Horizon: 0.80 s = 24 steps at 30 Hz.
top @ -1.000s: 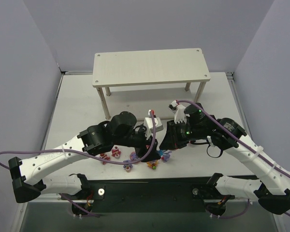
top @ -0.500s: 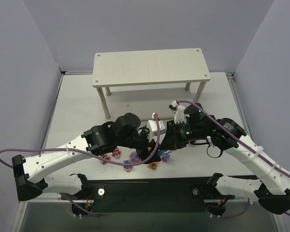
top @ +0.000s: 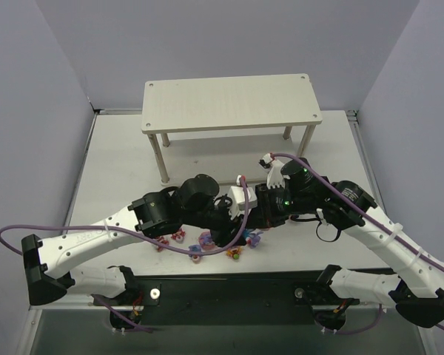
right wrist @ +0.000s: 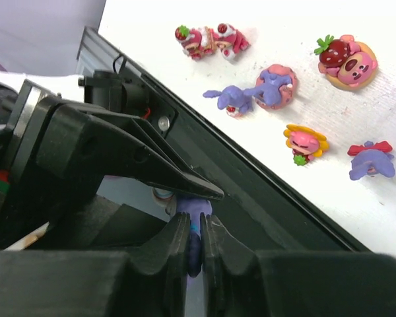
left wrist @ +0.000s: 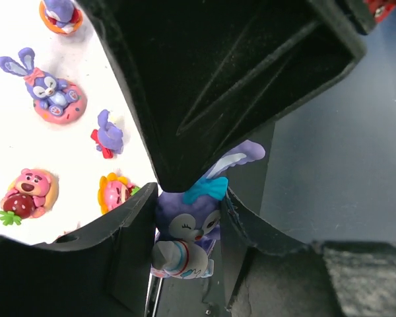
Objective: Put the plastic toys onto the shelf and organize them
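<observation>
Left fingers [left wrist: 133, 247]: clenched on a purple bunny [left wrist: 188, 224] with a teal bow, one finger on each side.
Right fingers [right wrist: 173, 254]: pinched on the same bunny from the opposite end.
Other toys [right wrist: 274, 87]: scattered on the white surface [right wrist: 389, 112] beside both fingers.
Left arm [top: 96, 238], right arm [top: 377, 225]: bent inward, wrists meeting.
Shelf [top: 229, 101]: well beyond the fingers.

Robot lab, plain grey walls [top: 52, 66], white table [top: 118, 159]

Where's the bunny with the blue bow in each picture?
Top external: partly visible just below where the grippers meet.
Left wrist: bottom middle, bunny in left gripper.
Right wrist: bottom middle, pinched by right gripper.
Shared landmark: strawberry bear toy, in both wrist views.
</observation>
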### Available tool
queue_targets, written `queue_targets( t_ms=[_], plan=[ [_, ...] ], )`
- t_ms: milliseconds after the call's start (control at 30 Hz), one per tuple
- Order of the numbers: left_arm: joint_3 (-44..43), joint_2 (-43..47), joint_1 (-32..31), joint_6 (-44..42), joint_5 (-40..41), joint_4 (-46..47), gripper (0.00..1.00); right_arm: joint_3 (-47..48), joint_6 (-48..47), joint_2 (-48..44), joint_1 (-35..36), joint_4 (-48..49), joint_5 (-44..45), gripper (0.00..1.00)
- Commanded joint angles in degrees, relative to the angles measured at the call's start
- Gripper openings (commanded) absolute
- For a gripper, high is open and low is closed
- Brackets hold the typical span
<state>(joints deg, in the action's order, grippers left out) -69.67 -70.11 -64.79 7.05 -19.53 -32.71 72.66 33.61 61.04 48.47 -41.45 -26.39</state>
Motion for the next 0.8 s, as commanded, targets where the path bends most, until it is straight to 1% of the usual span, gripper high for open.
queue_targets(
  t_ms=[0, 33, 100, 133, 167, 267, 300, 367, 400, 433, 467, 500, 533, 567, 633, 667, 767],
  plan=[
    [-2.40, 0.14, 0.20, -0.37, 4.93, 0.45, 0.00, 2.48, 5.50, -0.57, 0.49, -0.39, 0.28, 0.21],
    [-2.31, 0.67, 0.20, 0.15, 6.85, 0.63, 0.00, 2.57, 5.77, -0.65, 0.49, -0.38, 1.33, 0.45],
    [-1.88, 1.98, 0.20, 0.77, 9.93, 1.59, 0.00, 3.18, 6.82, -1.62, 0.31, -0.38, 5.46, 0.59],
    [-1.70, 2.51, 0.28, 1.21, 11.52, 2.12, 0.00, 3.36, 7.09, -2.23, 0.40, -0.38, 7.13, 0.69],
    [-1.44, 3.21, 0.37, 1.30, 15.53, 2.56, 0.00, 3.54, 7.26, -3.28, 0.40, -0.38, 11.06, 0.73],
    [-1.34, 5.76, 0.98, 1.74, 21.44, 4.40, 0.00, 4.59, 8.93, -5.91, 0.14, -0.56, 18.63, 0.80],
    [-2.13, 6.73, 1.42, 1.74, 25.81, 5.28, 0.00, 4.77, 9.37, -6.71, 0.05, -0.65, 23.36, 0.82],
    [-2.92, 7.61, 4.05, 1.83, 30.05, 6.42, 0.00, 4.68, 9.99, -8.64, -0.13, -0.39, 27.78, 0.86],
    [-3.36, 8.22, 5.45, 2.00, 33.56, 8.17, 0.00, 4.42, 10.68, -9.09, -0.13, -0.65, 31.63, 0.89],
    [-3.89, 8.67, 7.12, 2.26, 34.72, 9.23, 0.00, 3.98, 11.13, -10.22, -0.21, -0.56, 32.88, 0.89],
    [-4.16, 9.02, 11.40, 2.62, 36.13, 10.37, 0.00, 3.63, 11.04, -10.76, -0.30, -0.56, 33.77, 0.90],
    [-4.25, 9.54, 13.36, 3.05, 38.05, 13.34, 0.00, 3.45, 11.22, -11.20, -0.39, -0.56, 35.52, 0.90],
    [-4.86, 9.72, 15.82, 3.06, 38.94, 14.85, 0.00, 2.75, 11.22, -11.98, -0.65, -0.56, 35.88, 0.90],
    [-5.38, 9.73, 19.67, 2.88, 39.56, 16.35, 0.00, 2.57, 11.05, -12.25, -0.66, -0.56, 36.23, 0.90],
    [-7.48, 8.50, 23.56, 2.88, 40.97, 20.22, 0.00, 1.70, 10.87, -12.61, -1.01, -0.56, 36.50, 0.90],
    [-8.28, 7.89, 27.32, 2.88, 41.24, 22.49, 0.00, 1.34, 10.69, -12.52, -1.18, -0.56, 36.33, 0.90],
    [-11.26, 4.64, 31.82, 4.11, 41.85, 25.93, 0.00, -0.06, 10.87, -12.43, -1.62, -0.65, 36.24, 0.90]
  ],
)
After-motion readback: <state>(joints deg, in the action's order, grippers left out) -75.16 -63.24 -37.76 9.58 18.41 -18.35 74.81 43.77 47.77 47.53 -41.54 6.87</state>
